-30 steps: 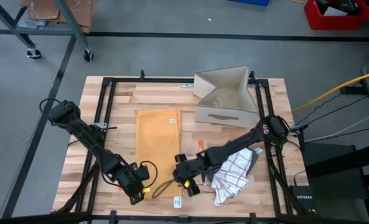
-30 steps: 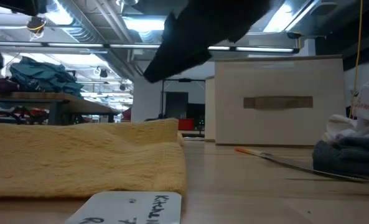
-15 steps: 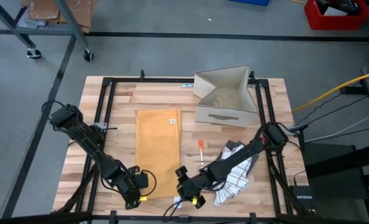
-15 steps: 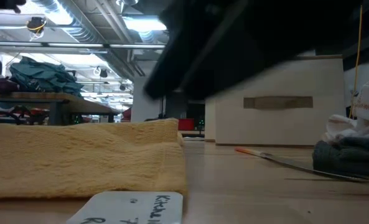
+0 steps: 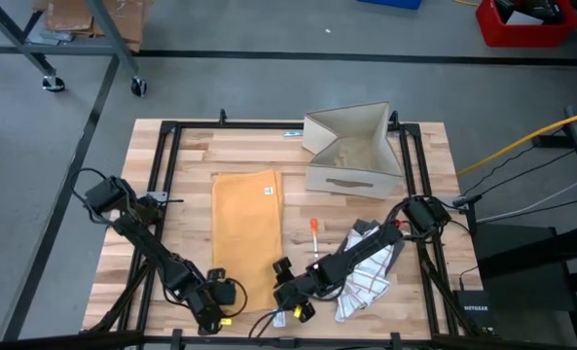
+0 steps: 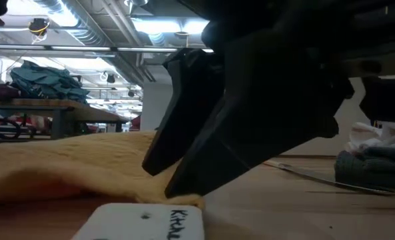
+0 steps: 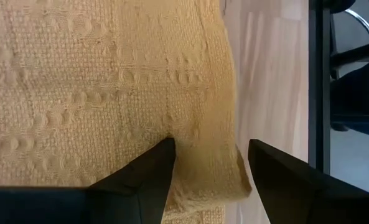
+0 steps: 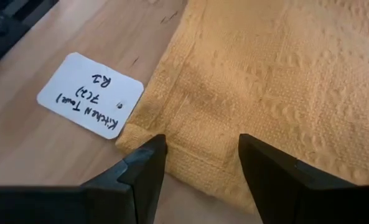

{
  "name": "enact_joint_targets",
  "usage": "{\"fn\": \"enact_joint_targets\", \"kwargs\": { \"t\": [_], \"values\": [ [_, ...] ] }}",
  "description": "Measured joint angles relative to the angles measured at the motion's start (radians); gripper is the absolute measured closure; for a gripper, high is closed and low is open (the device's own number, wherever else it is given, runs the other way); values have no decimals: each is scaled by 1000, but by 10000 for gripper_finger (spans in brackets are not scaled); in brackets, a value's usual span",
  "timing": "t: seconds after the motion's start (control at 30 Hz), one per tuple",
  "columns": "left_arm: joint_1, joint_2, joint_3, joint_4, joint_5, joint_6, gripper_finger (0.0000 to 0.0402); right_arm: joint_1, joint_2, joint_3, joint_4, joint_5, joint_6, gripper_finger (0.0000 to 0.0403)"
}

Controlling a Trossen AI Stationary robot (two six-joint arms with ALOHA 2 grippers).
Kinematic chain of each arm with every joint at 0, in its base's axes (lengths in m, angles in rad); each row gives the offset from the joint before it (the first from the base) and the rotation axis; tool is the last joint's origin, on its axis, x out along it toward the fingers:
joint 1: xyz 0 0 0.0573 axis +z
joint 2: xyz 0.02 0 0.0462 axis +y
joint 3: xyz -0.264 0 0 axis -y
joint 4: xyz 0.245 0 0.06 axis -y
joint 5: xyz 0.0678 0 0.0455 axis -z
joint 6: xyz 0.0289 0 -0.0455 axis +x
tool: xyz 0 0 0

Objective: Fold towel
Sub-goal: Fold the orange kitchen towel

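A yellow towel point(image 5: 247, 228) lies flat and lengthwise on the wooden table, its underside resting on the wood. My left gripper point(image 7: 210, 149) stands open over the towel's near left corner, also seen in the high view point(image 5: 213, 299). My right gripper point(image 8: 200, 143) stands open over the near right corner point(image 5: 286, 290). In the low view its dark fingers point(image 6: 184, 147) come down onto the towel point(image 6: 70, 160). My left gripper comes at the towel's near left corner point(image 7: 203, 134) slanting down from the left side. One fingertip point(image 7: 162, 152) dents the cloth. The other point(image 7: 259, 155) stands at the near edge, and I cannot tell whether it touches. The towel lies on the table. My right gripper comes at the towel's near right corner point(image 8: 172, 134) slanting down from the right side, fingers apart. The low view shows the fingertips point(image 6: 177, 187) meeting the top of the cloth beside its hem. Nothing is pinched, and the towel stays on the table.
A white handwritten card point(image 8: 91, 102) lies just off the towel's near right corner. A pile of striped and grey cloths point(image 5: 366, 267) and an orange pen point(image 5: 313, 231) lie to the right. An open cardboard box point(image 5: 351, 151) stands at the far right. Black frame rails point(image 5: 166, 194) run along the table.
Both grippers have gone down and toward the table's near edge, onto the towel's two near corners. In the low view the right gripper's fingers have dropped into sight, and the towel's near edge sits lower and flatter than before.
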Motion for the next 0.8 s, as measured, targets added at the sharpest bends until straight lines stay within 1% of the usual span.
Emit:
{"fn": "enact_joint_targets", "kwargs": {
  "t": [0.13,0.3,0.43,0.63,0.8],
  "values": [
    [0,14,1,2,-7,14,198,-10,2,0,1,24,1,194],
    [-1,18,0,3,-67,12,198,-46,2,0,-2,36,2,194],
    [-1,19,0,1,-78,18,200,-70,3,-2,-2,35,1,194],
    [0,19,-3,0,-81,32,226,-99,9,-2,-1,14,5,194],
    [0,19,-4,-3,-86,28,258,-109,27,-2,10,-12,81,201]
  ]
}}
